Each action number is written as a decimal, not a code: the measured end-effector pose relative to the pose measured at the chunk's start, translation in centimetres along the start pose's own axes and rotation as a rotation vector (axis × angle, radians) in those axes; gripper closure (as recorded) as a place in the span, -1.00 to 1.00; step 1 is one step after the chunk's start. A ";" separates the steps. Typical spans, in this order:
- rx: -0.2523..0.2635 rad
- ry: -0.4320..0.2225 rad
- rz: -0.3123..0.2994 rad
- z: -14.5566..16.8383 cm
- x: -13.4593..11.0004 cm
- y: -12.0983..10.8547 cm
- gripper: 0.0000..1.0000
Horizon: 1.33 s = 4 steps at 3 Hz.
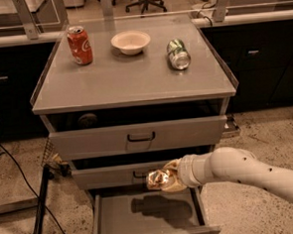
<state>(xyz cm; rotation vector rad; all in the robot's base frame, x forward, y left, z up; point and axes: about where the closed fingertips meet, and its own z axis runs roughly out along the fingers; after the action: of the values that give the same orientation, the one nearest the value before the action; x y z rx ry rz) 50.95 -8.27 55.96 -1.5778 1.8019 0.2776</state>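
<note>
Fingers of the gripper point(165, 181) pinch a crinkled golden packet point(154, 178) at lower centre, directly above the open bottom drawer point(113, 218).

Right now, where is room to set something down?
Front half of the cabinet top, before red can, bowl and green can crowding the back. Also the bottom drawer; the pincer holds a foil packet above it.

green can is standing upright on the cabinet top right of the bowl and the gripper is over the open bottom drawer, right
Not quite: the green can lies on its side, not upright, as the camera view shows. It is on the cabinet top, right of the bowl, and the gripper, holding a shiny packet, is over the open bottom drawer.
</note>
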 end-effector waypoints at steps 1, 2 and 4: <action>0.000 -0.002 0.002 -0.2 -0.4 -0.2 1.00; 0.001 -0.006 0.006 -1.0 -1.6 -0.8 1.00; 0.038 0.004 0.008 -9.0 -11.0 -4.6 1.00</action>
<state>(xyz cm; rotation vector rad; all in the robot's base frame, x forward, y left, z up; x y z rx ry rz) 51.91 -6.11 70.71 -1.5460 1.8062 0.2423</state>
